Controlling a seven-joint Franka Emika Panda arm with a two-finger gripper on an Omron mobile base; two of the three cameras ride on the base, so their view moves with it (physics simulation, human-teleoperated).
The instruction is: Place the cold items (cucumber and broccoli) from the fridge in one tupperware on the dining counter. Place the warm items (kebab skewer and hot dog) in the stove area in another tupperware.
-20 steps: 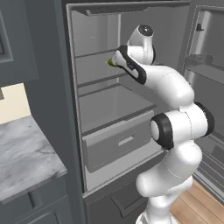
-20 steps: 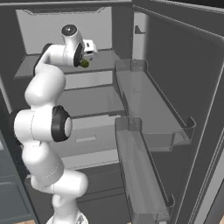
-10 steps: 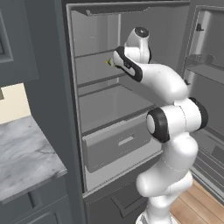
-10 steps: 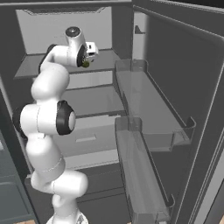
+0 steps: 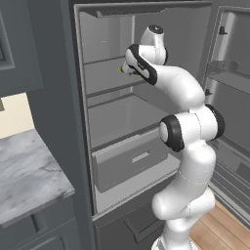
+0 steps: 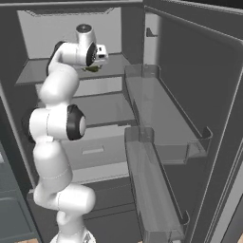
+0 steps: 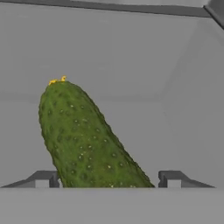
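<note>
Two clear door bins line the open fridge door, and a marble counter sits left. On the upper shelf lies the cucumber, between the pincer tips, jaws wide apart, not gripping it

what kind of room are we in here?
Most likely a home kitchen, rendered. The arm reaches into an open fridge with shelves, a drawer and door bins; a cucumber lies between the fingertips of the hand; a marble counter sits beside it, over a wood floor.
</note>
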